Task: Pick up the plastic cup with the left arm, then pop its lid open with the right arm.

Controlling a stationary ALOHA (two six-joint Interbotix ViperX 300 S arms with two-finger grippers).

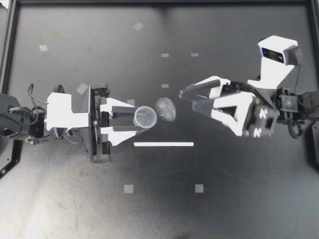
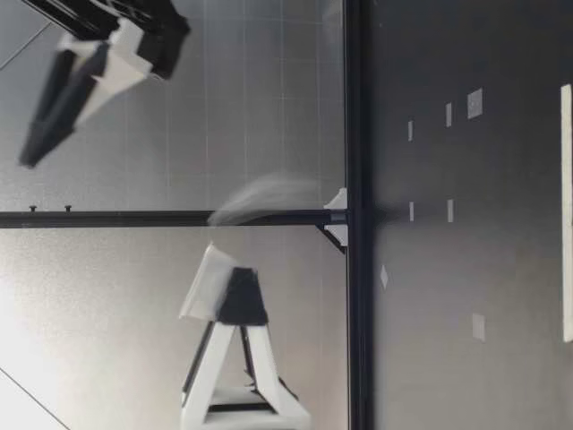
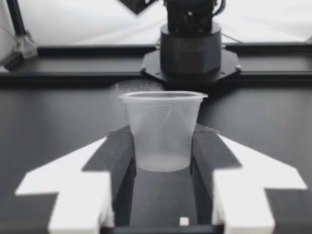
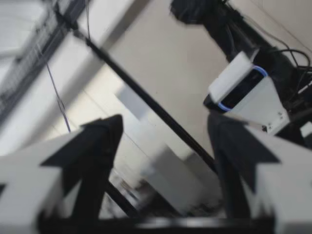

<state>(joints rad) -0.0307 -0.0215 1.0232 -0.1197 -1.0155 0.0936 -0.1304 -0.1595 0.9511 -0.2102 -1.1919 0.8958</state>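
My left gripper (image 1: 135,121) is shut on a clear plastic cup (image 1: 145,117) and holds it upright above the table. In the left wrist view the cup (image 3: 163,122) sits between both fingers (image 3: 117,156), gripped low on its wall. A blurred translucent thing (image 1: 165,109) hangs in the air just past the cup, between the two grippers; I cannot tell what it is. The low view shows this blurred thing (image 2: 264,199) above the table, beside the held cup (image 2: 204,287). My right gripper (image 1: 187,98) is open, empty and raised high (image 2: 36,148), tilted upward.
A white strip (image 1: 163,144) lies on the black table near the cup. Small pale tape squares (image 1: 128,188) dot the surface. A black frame rail (image 1: 159,2) borders the table. The right wrist view shows a camera with a blue ring (image 4: 243,90) beyond the open fingers.
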